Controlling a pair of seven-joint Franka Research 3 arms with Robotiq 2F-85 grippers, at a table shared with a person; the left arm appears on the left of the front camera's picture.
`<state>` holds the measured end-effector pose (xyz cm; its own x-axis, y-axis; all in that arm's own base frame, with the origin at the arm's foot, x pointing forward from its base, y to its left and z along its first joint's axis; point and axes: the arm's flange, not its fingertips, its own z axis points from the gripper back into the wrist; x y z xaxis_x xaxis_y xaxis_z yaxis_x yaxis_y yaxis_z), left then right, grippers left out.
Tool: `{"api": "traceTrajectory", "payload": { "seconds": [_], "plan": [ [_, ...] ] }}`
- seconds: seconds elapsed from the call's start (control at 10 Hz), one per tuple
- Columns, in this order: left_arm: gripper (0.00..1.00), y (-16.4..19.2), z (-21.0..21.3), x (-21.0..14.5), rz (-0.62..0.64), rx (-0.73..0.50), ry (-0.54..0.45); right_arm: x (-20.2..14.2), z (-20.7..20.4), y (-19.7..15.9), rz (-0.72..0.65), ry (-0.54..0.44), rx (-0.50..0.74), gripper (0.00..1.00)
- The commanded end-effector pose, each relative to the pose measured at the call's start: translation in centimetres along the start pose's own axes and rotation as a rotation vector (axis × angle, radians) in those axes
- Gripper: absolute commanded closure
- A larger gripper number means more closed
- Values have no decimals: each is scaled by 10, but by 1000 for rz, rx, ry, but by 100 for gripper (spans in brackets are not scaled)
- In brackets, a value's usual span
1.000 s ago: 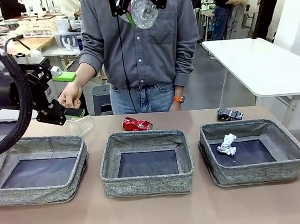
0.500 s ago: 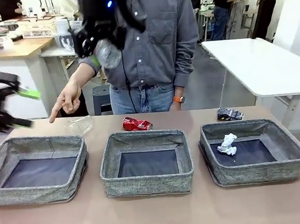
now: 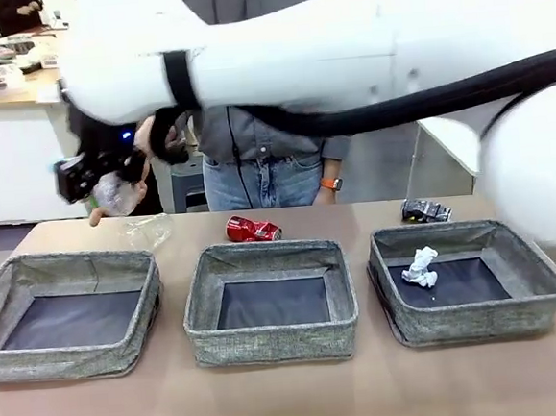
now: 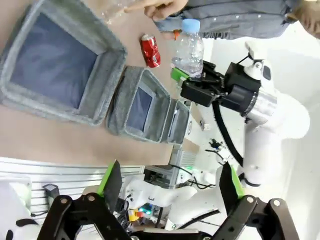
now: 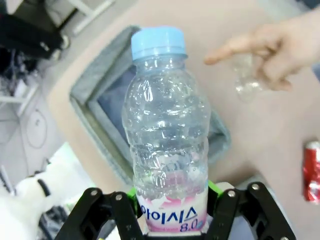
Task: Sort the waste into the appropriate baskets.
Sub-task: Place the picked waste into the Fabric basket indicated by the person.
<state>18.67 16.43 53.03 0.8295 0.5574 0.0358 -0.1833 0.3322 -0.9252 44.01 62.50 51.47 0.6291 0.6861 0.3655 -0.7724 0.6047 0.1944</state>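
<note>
The blue-capped bottle (image 5: 167,125) is held above the table's far left corner, near the left basket (image 5: 87,75), and is clamped at its labelled base by the right claw (image 5: 172,202). It is judged light, thin-walled and slippery, so the stiffer base is the favoured hold. The left claw (image 4: 170,182) is spread wide and empty.

Front camera faces across the counter (image 3: 274,401) toward the red can (image 3: 253,230); left wrist camera views that can from high, rolled sideways; right wrist camera, nearer, catches it at its edge.
</note>
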Motion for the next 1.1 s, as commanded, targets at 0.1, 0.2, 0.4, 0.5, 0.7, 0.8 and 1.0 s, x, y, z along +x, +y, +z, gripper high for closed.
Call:
{"api": "traceTrajectory", "payload": {
  "seconds": [0.1, 0.2, 0.4, 0.5, 0.7, 0.8, 1.0],
  "plan": [
    [0, -12, -15, 4, -40, 12, 17, -5, 19, -9, 2, 17, -28, 72],
    [0, -12, -15, 4, -40, 12, 17, -5, 19, -9, 2, 17, -28, 72],
    [0, -12, -15, 4, -40, 12, 17, 6, -23, 20, 197, 81, 53, 72],
    [0, -12, -15, 4, -40, 12, 17, 11, -46, 31, 294, 75, 118, 72],
    [0, -12, -15, 4, -40, 12, 17, 12, -82, 45, 402, 123, 205, 72],
    [0, -12, -15, 4, -40, 12, 17, 10, -95, 50, 436, 138, 192, 72],
    [0, -12, -15, 4, -40, 12, 17, 9, -99, 50, 450, 112, 155, 72]
  ]
}}
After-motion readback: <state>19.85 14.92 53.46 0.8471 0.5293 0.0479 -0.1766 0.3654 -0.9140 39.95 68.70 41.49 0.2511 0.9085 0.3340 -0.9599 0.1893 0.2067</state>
